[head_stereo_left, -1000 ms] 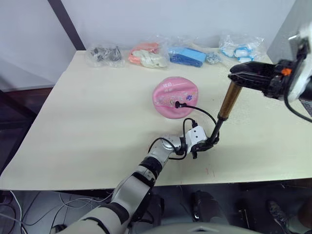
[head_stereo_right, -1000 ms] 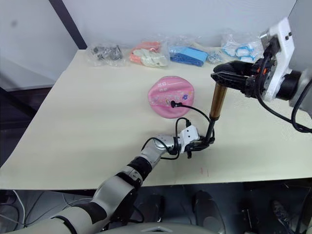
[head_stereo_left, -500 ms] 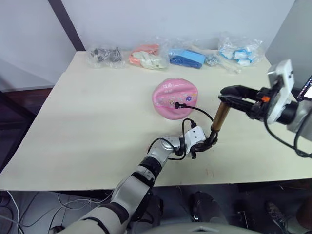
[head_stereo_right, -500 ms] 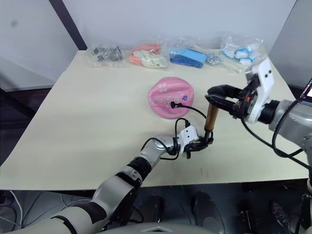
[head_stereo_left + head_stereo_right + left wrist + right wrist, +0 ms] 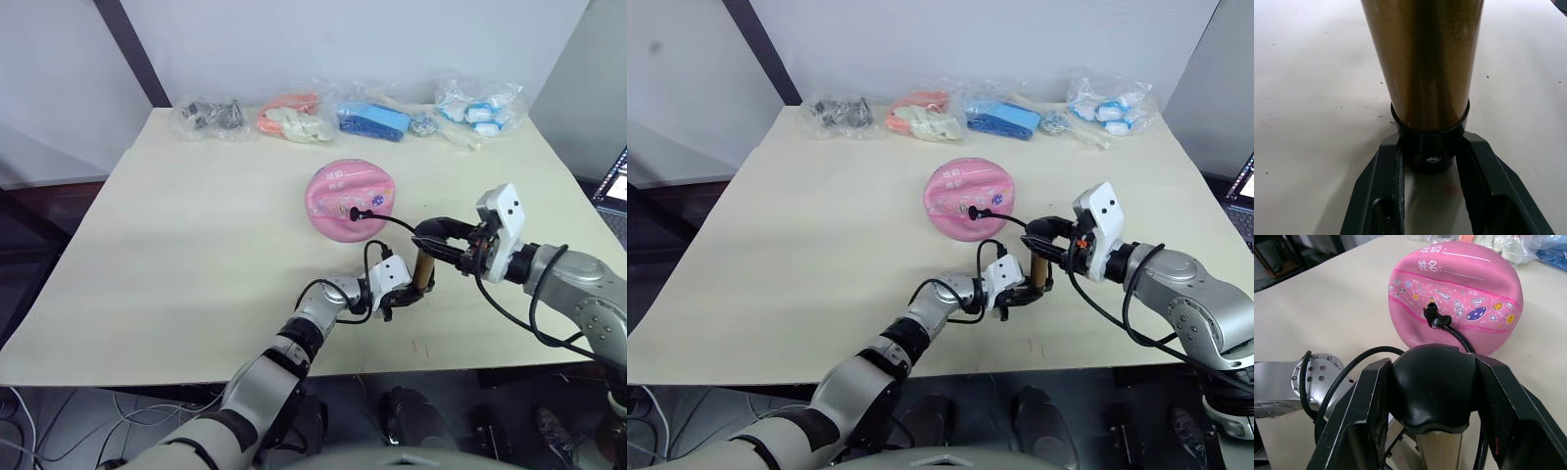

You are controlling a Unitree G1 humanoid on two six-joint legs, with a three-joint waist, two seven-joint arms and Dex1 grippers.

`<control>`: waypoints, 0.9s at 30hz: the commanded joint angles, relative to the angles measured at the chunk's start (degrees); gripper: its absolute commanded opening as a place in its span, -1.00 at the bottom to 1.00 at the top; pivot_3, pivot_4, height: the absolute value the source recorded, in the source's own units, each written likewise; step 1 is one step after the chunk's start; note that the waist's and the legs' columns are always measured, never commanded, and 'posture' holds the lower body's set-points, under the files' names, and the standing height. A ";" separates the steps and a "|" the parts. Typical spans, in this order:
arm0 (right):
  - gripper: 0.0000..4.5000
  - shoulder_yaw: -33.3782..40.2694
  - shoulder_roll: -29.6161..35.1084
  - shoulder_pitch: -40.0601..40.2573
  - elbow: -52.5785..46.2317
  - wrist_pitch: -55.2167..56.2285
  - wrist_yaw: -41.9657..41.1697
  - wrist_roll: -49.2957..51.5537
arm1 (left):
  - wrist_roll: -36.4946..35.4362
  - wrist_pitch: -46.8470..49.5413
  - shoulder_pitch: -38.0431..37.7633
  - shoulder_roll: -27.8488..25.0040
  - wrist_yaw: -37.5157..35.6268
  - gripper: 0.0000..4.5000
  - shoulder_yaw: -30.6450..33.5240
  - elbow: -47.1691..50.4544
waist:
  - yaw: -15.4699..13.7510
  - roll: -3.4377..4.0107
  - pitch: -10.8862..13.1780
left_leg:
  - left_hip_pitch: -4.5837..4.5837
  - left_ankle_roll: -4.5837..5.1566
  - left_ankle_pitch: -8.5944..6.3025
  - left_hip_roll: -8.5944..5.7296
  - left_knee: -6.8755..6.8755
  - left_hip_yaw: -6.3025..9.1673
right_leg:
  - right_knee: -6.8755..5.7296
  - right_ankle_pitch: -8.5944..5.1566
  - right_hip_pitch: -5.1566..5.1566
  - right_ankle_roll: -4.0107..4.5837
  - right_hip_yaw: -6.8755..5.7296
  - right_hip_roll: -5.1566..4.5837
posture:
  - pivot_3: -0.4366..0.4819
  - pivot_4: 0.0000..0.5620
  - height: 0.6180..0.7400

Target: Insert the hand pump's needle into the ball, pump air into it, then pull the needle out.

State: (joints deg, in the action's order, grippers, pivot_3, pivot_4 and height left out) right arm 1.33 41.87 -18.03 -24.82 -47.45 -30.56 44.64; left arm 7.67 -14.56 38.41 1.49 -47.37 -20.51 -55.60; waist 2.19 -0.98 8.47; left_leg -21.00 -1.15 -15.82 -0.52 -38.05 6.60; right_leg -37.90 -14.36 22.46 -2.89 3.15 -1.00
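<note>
The ball (image 5: 351, 199) lies on the table (image 5: 196, 245), near its middle, and serves as the landmark here. It looks partly slack, flattened on its upper face, so it seems to need more air.

Nearer the robot than the ball and a little to its right, the left gripper (image 5: 1433, 161) is clamped on the black bottom cap of the pump (image 5: 423, 269), both fingers pressed against the cap and holding it down on the table. The pump stands upright, just to the right of the ball on its near side.

The hose (image 5: 400, 224) loops from the pump's base up to the ball, and the needle (image 5: 1432, 318) with its black fitting is seated in the ball's valve among the cartoon prints. Insertion appears done.

To the right of the ball, the right gripper (image 5: 1432, 396) is closed around the black handle (image 5: 1433, 382), which sits low, close above the brass barrel. This looks like the bottom of a stroke.

Judging from this, pumping is under way; remaining are further strokes until the ball rounds out, then pulling the needle free.
</note>
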 commanded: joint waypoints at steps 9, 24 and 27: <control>-0.13 14.82 8.33 -20.83 -0.65 -15.90 4.53 16.61 | 2.13 0.83 -1.46 -0.17 -0.61 -0.55 -1.53 -2.22 | -0.34 0.44 0.43 | -0.46 0.00 0.00 -0.05 -0.04 0.14 | 0.06 0.14 0.32 0.20 -0.12 -0.06 | -0.05 -0.47 1.00; -0.13 17.29 11.60 -26.25 4.09 -19.95 7.17 23.09 | 2.25 0.57 -0.98 0.17 -0.21 -0.55 -1.41 -3.23 | -0.77 0.57 0.55 | -0.88 0.02 0.00 -0.12 -0.13 0.11 | 0.01 0.16 0.72 0.21 -0.10 -0.16 | -0.05 -0.47 1.00; -0.13 14.92 8.68 -17.06 1.15 -17.99 6.66 19.72 | 2.24 0.59 -0.93 0.21 -0.18 -0.55 -1.36 -3.20 | -1.24 0.38 0.45 | -0.85 0.02 -0.01 -0.08 -0.13 0.14 | 0.01 0.16 0.69 0.22 -0.13 -0.12 | -0.05 -0.47 1.00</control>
State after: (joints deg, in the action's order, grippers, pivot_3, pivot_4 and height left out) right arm 16.73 50.68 -37.57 -21.91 -66.82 -24.53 67.41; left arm 7.55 -15.32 38.96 2.60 -47.12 -20.33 -56.42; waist 0.95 -0.60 8.92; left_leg -21.85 -1.13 -15.83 -0.61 -38.18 6.71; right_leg -37.91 -14.20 23.15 -2.67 3.04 -1.12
